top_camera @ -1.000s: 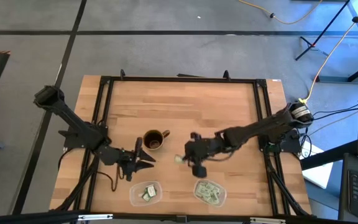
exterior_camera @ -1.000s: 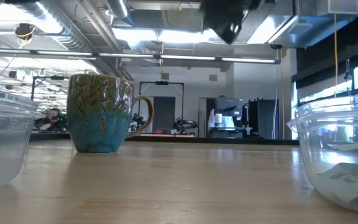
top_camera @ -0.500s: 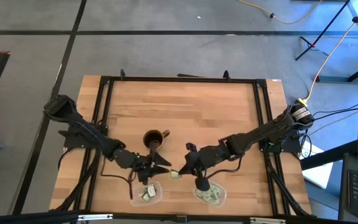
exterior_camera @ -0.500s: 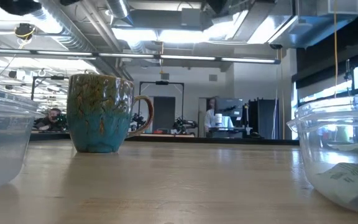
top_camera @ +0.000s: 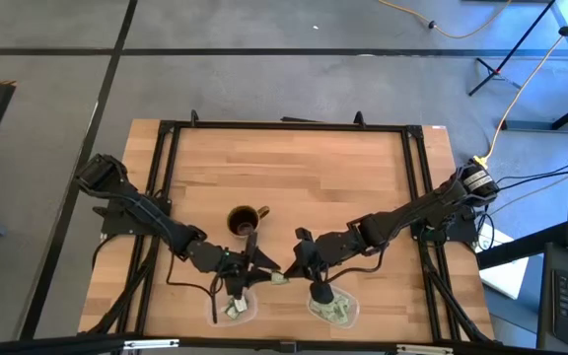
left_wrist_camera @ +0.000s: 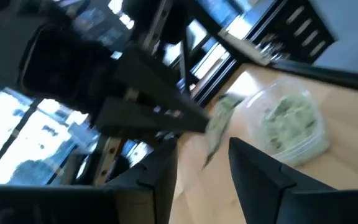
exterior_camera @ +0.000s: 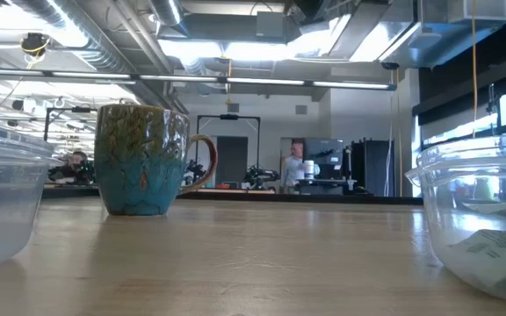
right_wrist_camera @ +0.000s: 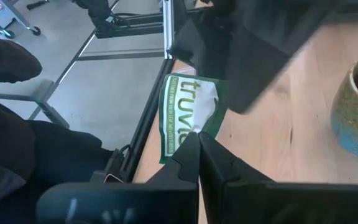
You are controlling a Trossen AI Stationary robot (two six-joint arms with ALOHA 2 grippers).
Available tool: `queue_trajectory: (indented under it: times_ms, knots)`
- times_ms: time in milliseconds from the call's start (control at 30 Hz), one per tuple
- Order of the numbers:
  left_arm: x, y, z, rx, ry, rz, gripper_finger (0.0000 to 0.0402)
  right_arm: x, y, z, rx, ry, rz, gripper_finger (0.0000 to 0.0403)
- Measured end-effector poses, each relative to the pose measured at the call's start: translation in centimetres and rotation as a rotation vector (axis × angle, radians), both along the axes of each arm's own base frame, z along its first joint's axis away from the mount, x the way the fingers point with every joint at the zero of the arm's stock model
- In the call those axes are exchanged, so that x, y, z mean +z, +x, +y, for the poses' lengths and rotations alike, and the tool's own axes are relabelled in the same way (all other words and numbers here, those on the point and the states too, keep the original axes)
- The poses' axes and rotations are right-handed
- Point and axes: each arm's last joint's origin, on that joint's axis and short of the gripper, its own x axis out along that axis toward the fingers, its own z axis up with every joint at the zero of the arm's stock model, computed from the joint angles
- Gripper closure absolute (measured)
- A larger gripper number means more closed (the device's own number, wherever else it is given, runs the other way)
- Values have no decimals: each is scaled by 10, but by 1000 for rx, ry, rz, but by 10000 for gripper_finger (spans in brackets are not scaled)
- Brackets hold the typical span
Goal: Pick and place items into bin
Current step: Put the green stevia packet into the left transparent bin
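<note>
Right jaws (right_wrist_camera: 197, 140) pinch green packet (right_wrist_camera: 185, 115), lettering legible wrist-side only

mug (top_camera: 245, 220) behind left bin (top_camera: 232, 305), right bin (top_camera: 331, 308) beside it

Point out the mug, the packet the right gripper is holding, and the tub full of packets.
mug (exterior_camera: 141, 158), low view, middle of its side
packet (right_wrist_camera: 187, 112), right wrist view, printed face
tub (left_wrist_camera: 291, 127), left wrist view, its packet-filled inside wall

I see one green-and-white packet (right_wrist_camera: 188, 115) pinched upright above the table, others heaped in the right bin (top_camera: 334, 308).
</note>
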Motion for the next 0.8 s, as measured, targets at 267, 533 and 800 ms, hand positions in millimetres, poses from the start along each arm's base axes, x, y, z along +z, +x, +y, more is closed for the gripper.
queue_trajectory:
  times_ms: [267, 533, 800]
  knots:
    - [0, 0, -2, -80, -10, 8, 279, 0, 0, 0, 2, -4, 0, 403]
    - [0, 0, -1, -26, -4, 3, 339, 0, 0, 0, 4, -6, -6, 402]
    - [0, 0, -1, -36, 3, 5, 394, 1, 1, 0, 25, -38, -31, 383]
